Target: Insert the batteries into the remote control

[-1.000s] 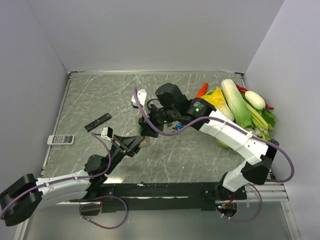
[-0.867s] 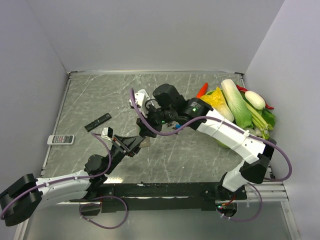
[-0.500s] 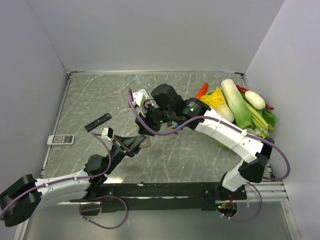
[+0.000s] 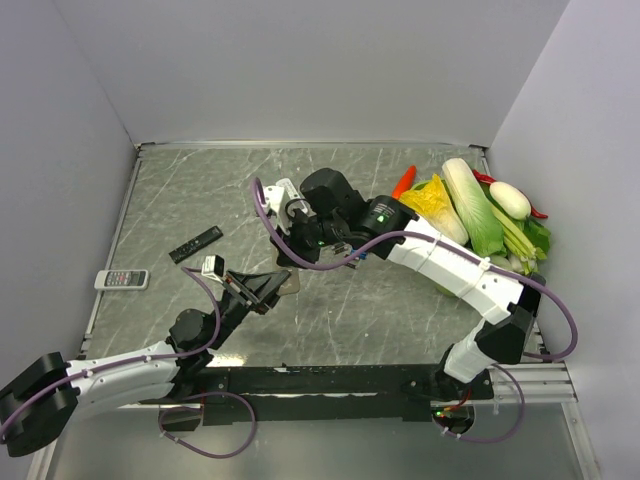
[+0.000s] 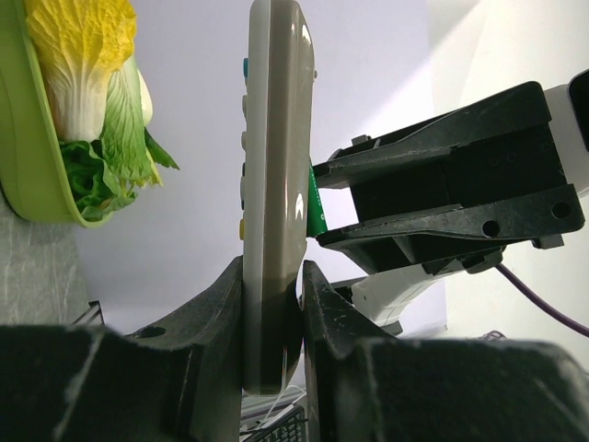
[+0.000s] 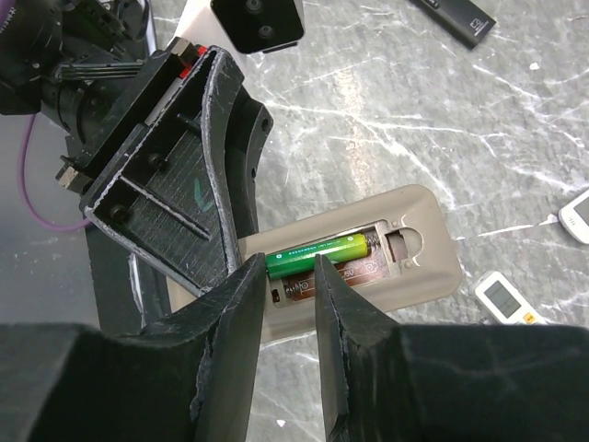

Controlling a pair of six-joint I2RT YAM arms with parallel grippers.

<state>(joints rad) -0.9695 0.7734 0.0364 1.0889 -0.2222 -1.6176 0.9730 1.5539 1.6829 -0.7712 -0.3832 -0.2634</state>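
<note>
My left gripper (image 5: 273,276) is shut on the lower end of the remote control (image 5: 273,184), which shows edge-on here. From above, the left gripper (image 4: 268,287) holds the remote control (image 4: 287,283) at mid-table. In the right wrist view the remote control (image 6: 423,216) shows its beige back and its uncovered bay. One green battery (image 6: 322,250) lies in the upper slot and the lower slot is bare. My right gripper (image 6: 290,261) hovers just over the battery's left half, its jaws a narrow gap apart with nothing between them. From above, the right gripper (image 4: 290,255) sits right behind the remote.
A black remote (image 4: 195,243) and a small white remote (image 4: 122,279) lie at the left. A pile of vegetables (image 4: 480,215) fills the right side. The right wrist view shows two small white remotes (image 6: 502,296) (image 6: 578,214) on the marble top.
My right gripper has shifted left and a little farther back, over the remote, and its jaws have narrowed. The left arm and the remote have not moved.
</note>
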